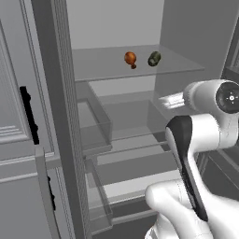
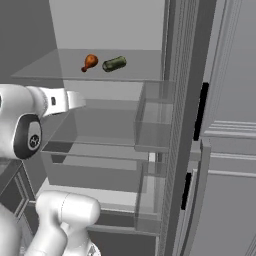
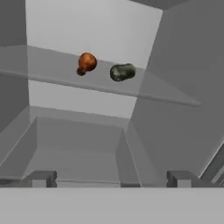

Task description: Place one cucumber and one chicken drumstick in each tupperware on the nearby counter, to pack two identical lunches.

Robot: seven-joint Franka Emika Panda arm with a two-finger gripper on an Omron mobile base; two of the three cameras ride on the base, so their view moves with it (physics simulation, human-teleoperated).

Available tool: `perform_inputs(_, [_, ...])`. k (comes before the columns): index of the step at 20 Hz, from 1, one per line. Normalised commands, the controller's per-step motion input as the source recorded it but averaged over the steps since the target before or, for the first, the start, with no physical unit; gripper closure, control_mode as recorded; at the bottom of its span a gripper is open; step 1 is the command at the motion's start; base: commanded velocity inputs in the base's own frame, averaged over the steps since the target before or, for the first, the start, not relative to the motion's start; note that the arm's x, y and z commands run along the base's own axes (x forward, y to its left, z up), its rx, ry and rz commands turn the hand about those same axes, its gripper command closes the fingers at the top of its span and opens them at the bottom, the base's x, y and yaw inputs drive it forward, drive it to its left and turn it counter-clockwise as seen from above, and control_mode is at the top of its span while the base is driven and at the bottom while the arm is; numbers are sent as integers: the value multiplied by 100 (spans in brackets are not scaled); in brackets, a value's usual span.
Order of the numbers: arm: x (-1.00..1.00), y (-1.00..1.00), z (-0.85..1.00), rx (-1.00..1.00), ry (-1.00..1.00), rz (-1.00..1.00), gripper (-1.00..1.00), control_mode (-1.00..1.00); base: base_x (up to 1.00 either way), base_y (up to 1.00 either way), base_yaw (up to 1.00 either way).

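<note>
An open fridge (image 1: 140,140) stands before the robot, its grey interior crossed by clear glass shelves. On the upper shelf (image 1: 102,65) lie the task's two foods. The chicken drumstick (image 1: 130,58) is orange-brown, its narrow bone end pointing down toward the shelf's front edge. Just beside it, at its 3 o'clock in the left base view, lies the cucumber (image 1: 154,58), a short dark green piece on its side. The two are close together but apart, with a thin gap between them.

In the right base view the drumstick (image 2: 89,62) sits toward 11 o'clock of the picture and the cucumber (image 2: 114,63) is again at its 3 o'clock.

In the hand view the drumstick (image 3: 85,63) and the cucumber (image 3: 122,72) sit above centre, near 12 o'clock, on the same shelf seen from above its level. The gripper (image 3: 111,178) is released: its two dark finger tips (image 3: 41,178) stand wide apart at the bottom edge with nothing between them, well short of both foods.

The white arm (image 1: 200,135) reaches in from the 4 o'clock side of the left base view. The door bins (image 2: 155,115) hang at the 3 o'clock side of the shelves in the right base view.
</note>
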Motion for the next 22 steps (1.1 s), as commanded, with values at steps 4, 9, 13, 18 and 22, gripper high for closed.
perform_inputs(4, [95, 0, 80, 27, 6, 0, -100, -100, 0, 0, 0])
perform_inputs(9, [35, 1, 46, 28, 24, 0, -100, -100, 0, 0, 0])
perform_inputs(13, [25, 26, -2, 12, 23, 0, -100, -100, 0, 0, 0])
perform_inputs(18, [49, 75, -20, 0, 7, 0, -100, -100, 0, 0, 0])
perform_inputs(22, [59, 11, -42, -1, -7, 0, -100, -100, 0, 0, 0])
